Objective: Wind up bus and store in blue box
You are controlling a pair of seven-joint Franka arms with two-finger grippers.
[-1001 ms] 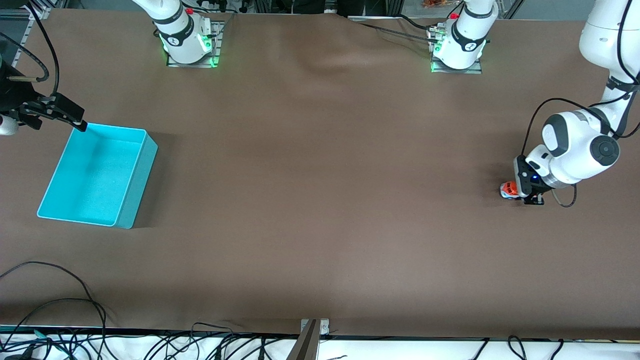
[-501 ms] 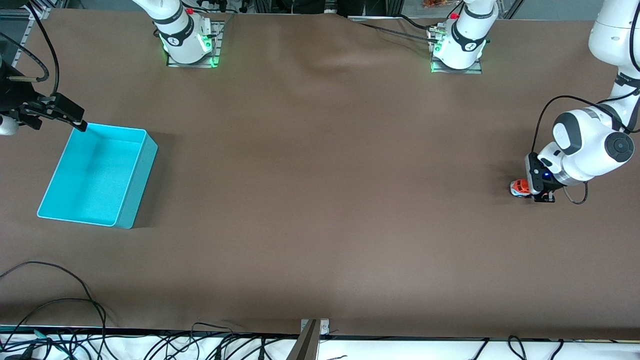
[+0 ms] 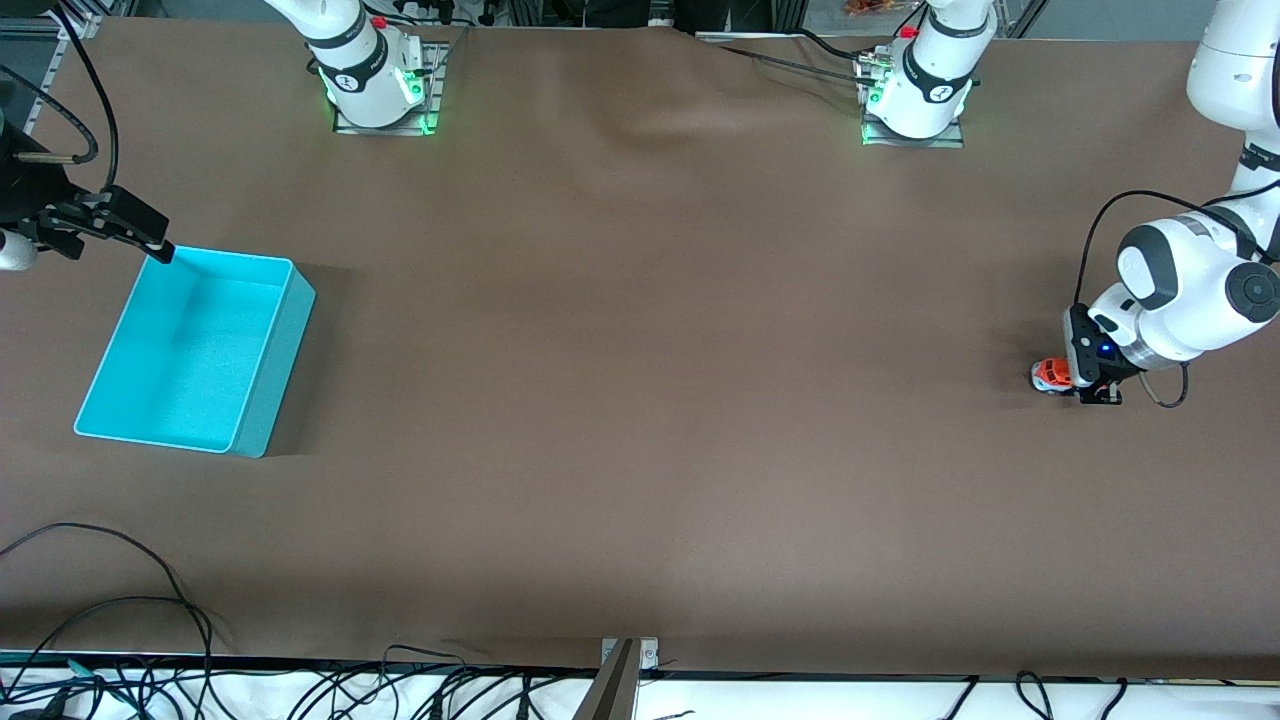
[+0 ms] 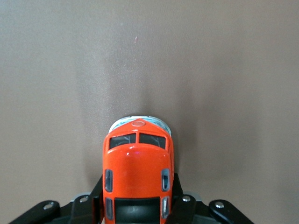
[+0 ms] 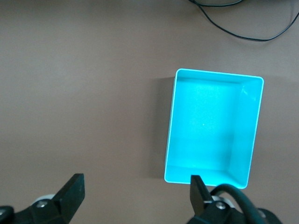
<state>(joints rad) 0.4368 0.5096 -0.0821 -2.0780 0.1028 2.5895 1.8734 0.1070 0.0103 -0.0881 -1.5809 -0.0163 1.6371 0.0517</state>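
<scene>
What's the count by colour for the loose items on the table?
Orange-red: 1, the bus, held in the left gripper at the left arm's end of the table.
Cyan: 1, the blue box, with nothing in it, at the right arm's end, right gripper open above.
Total: 2

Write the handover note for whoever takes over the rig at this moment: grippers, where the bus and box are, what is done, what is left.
Left gripper: shut on the toy bus, low at the table at the left arm's end; from the front view I cannot tell whether the wheels touch the cloth.
Right gripper: open, holding nothing, waiting above the table just off the blue box, near one of its corners.
Blue box: at the right arm's end of the table, nothing in it.
Done: bus gripped.
Left: whether it is wound cannot be seen; the bus must cross the table's length and go into the box, likely with a handover.
</scene>
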